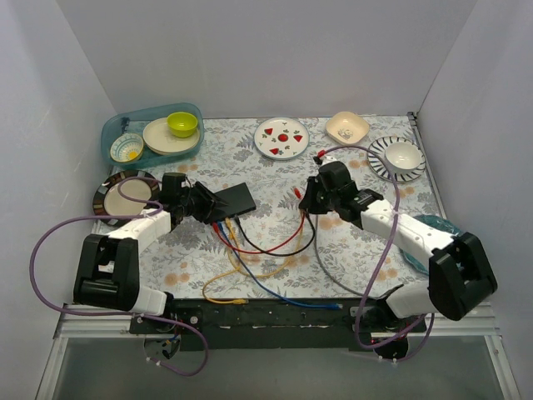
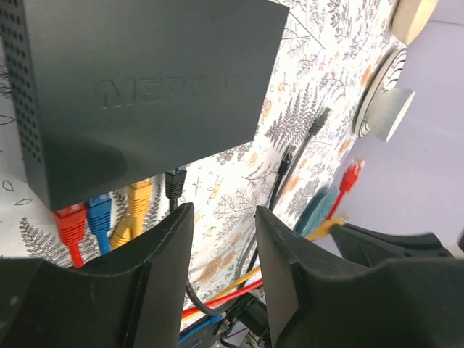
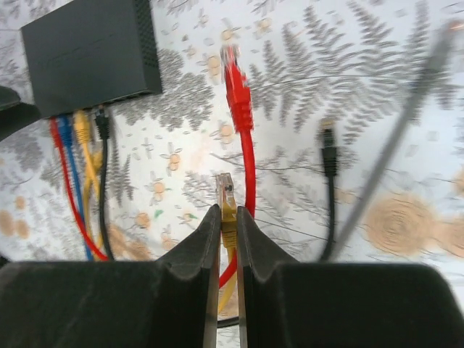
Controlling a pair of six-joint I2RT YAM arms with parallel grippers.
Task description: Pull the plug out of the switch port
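The dark switch (image 1: 234,198) lies left of the table's middle, its socket edge facing the arms. It also shows in the left wrist view (image 2: 145,87) and in the right wrist view (image 3: 90,54). Red (image 2: 70,220), blue (image 2: 98,210), yellow (image 2: 139,197) and black (image 2: 175,181) plugs sit in its sockets. My left gripper (image 2: 221,217) is open and empty, just above the switch. My right gripper (image 3: 228,214) is shut on a loose yellow plug (image 3: 226,194), held above the cloth well right of the switch.
A loose red plug (image 3: 235,80) is up in the air by my right gripper, and a loose black plug (image 3: 328,141) lies on the cloth. Cables trail to the near edge (image 1: 250,275). A blue basin (image 1: 152,133) with dishes, a fruit plate (image 1: 281,137), bowls (image 1: 347,127) and a striped plate (image 1: 398,158) line the back.
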